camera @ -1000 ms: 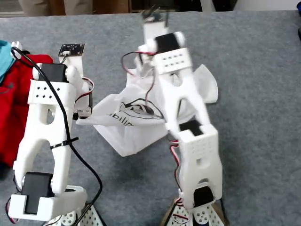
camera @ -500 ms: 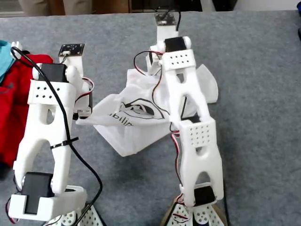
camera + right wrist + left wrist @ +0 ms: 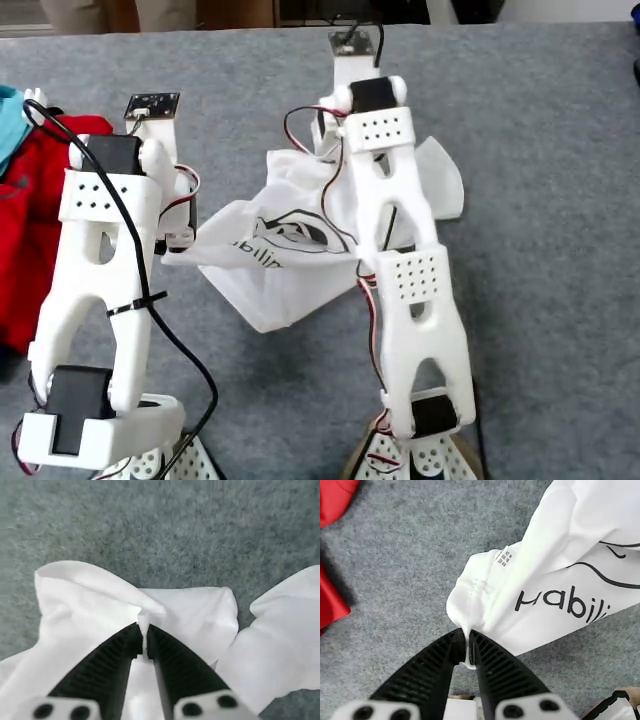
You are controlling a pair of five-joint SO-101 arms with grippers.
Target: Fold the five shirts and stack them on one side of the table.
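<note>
A white shirt (image 3: 290, 240) with a black drawing and lettering lies crumpled at the middle of the grey table. My left gripper (image 3: 467, 639) is shut on a fold at the white shirt's (image 3: 560, 575) edge, at the shirt's left side in the high view. My right gripper (image 3: 143, 633) is shut on a pinch of the white shirt (image 3: 100, 610) at its far side, under the right arm (image 3: 375, 130). A red shirt (image 3: 30, 230) lies bunched at the table's left edge, with a bit of teal cloth (image 3: 8, 115) beyond it.
The grey felt table (image 3: 540, 200) stretches bare to the right of the arms. The left arm (image 3: 110, 250) stands between the red shirt and the white one. A black cable (image 3: 150, 290) loops over the left arm.
The right arm has come down and moved a little right, and the white shirt looks about the same. The left arm has kept still.
</note>
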